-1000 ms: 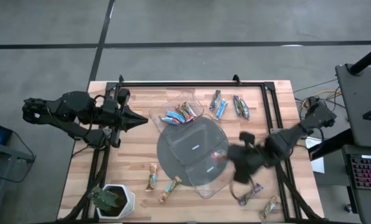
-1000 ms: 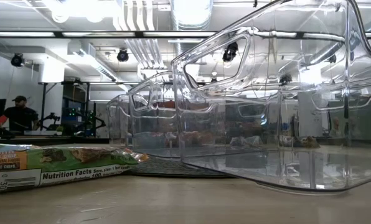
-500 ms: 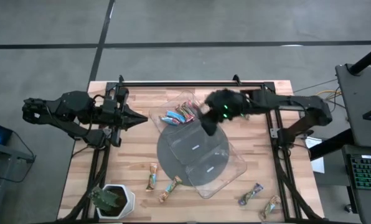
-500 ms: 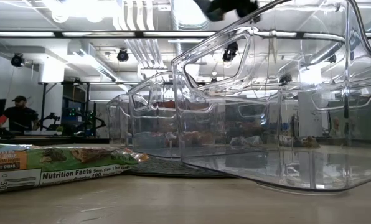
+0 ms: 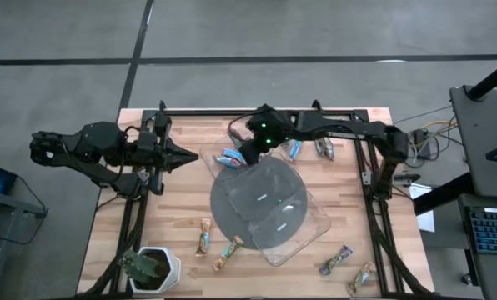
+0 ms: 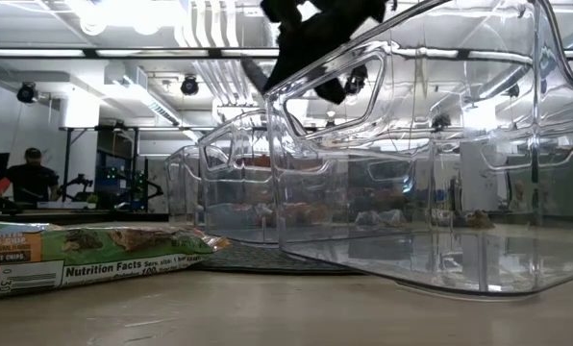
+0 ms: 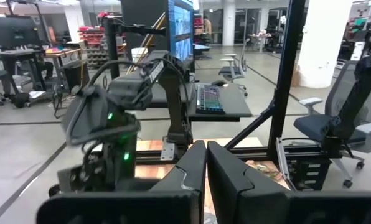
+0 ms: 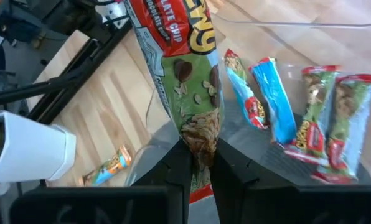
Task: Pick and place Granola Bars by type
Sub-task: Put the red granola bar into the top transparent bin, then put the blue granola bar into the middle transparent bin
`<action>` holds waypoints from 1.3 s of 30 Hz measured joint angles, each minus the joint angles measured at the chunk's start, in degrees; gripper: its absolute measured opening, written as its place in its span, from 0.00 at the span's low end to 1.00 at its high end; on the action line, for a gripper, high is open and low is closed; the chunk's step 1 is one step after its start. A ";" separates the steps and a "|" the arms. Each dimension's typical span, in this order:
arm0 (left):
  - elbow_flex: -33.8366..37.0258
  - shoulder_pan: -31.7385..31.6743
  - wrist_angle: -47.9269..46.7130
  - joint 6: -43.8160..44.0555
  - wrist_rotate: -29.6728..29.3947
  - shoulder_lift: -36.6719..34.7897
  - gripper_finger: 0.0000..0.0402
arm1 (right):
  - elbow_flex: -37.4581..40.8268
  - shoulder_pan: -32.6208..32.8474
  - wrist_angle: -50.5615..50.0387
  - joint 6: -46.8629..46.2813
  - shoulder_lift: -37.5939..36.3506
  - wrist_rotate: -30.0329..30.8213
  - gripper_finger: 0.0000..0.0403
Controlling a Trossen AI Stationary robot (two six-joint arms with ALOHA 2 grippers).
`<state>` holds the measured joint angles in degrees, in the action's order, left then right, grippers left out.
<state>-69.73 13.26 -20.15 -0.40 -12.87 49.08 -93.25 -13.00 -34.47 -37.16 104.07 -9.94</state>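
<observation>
Wooden surface (image 5: 182, 200) with a black frame around it. Grey disc (image 5: 257, 200) near the middle, carrying clear plastic trays: one (image 5: 303, 227) at the near-right of the disc, another (image 5: 223, 146) at the far-left edge. White-potted plant (image 5: 151, 268) at the near-left corner.

Right arm reaches across the far side of the surface. Right claw (image 5: 250, 150) is over the far tray, pinched narrow on a green chocolate-chip granola bar (image 8: 188, 81); in the right wrist view the bar's end is clamped between the fingertips (image 8: 179, 163) and the bar sticks out ahead of them. In the low view the right claw (image 6: 311, 43) hangs dark over the tray rim.

Left arm waits at the left edge of the surface, left claw (image 5: 190, 160) fully closed, fingers (image 7: 192, 168) pressed together, holding nothing.

Granola bars in the far tray (image 8: 297, 106): blue ones and green-red ones side by side. More bars (image 5: 307, 146) lie on bare wood at the far right, beside the right arm. Two bars (image 5: 217, 243) lie near the front left of the disc, two more (image 5: 348, 267) at the near-right corner. One green bar (image 6: 85, 255) lies flat in the low view's foreground, nutrition label facing out.

A person (image 6: 27, 178) is far back in the room.
</observation>
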 joint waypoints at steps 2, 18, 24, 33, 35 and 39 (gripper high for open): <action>0.00 0.00 -0.01 0.00 -0.08 0.00 0.00 | -1.93 -0.08 -0.11 -0.36 2.41 -0.69 0.10; 0.00 0.00 -0.05 0.36 -0.12 -0.02 0.00 | -23.34 1.79 -11.87 4.70 16.13 -5.15 0.36; 0.00 0.00 -0.01 0.57 -0.12 -0.17 0.00 | -27.12 1.67 -14.01 9.14 14.48 -5.04 0.33; 0.00 0.00 -0.01 0.48 -0.12 -0.26 0.00 | -26.96 2.24 -20.66 24.73 3.79 -3.91 0.19; 0.00 0.00 -0.05 0.38 -0.12 -0.39 0.00 | -25.91 2.54 -20.54 26.72 0.85 -3.84 0.14; 0.00 -0.01 -0.06 0.26 -0.12 -0.48 0.00 | -23.62 3.19 -20.81 28.85 -5.24 -3.88 0.05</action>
<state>-69.73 13.25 -20.21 -0.14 -12.99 48.60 -116.86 -9.81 -55.29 -8.31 98.84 -13.82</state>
